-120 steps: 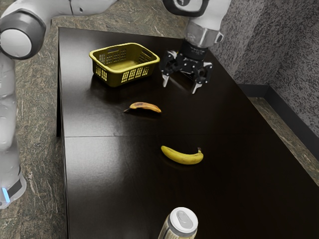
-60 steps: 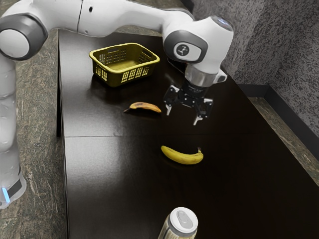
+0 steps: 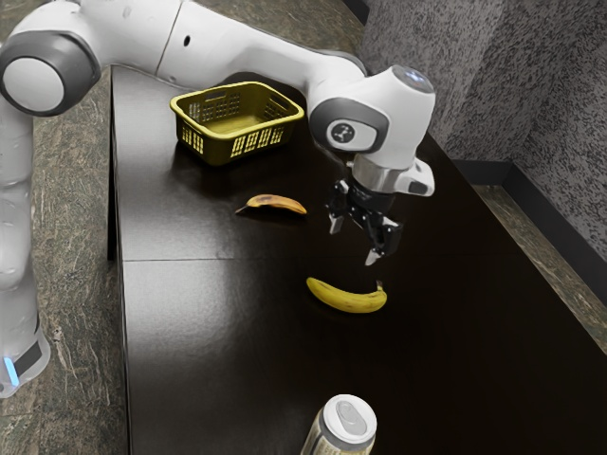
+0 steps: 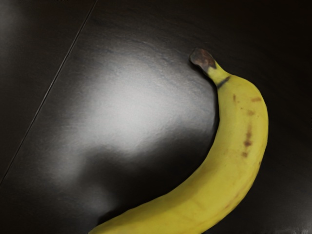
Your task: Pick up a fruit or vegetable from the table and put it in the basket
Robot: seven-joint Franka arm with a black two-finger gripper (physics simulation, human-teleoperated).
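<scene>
At the exterior view's left, 1 yellow basket (image 3: 258, 141) stands on the table (image 3: 204, 322); rightward lie 1 browned banana (image 3: 275, 203), then the yellow banana (image 3: 346, 299) on the table, below the wide-spread claw (image 3: 354, 242); 1 can stands nearest the camera.

One arm (image 3: 237, 49), white with grey joints. Column (image 3: 16, 218) upright at the exterior view's left; a blue light (image 3: 10, 371) is lit low on it. Elbow (image 3: 34, 84) bent at the column's top. From there the arm runs along the far side toward the exterior view's right, sloping down to the wrist (image 3: 387, 118). Wrist bent; metal collar (image 3: 373, 177) beneath it. Gripper (image 3: 353, 241) black, hanging below the collar, pointing down with a slight tilt. Fingers (image 3: 373, 257) parted, pale at the tips, nothing between them: one farther and left, the other nearer and right.
</scene>
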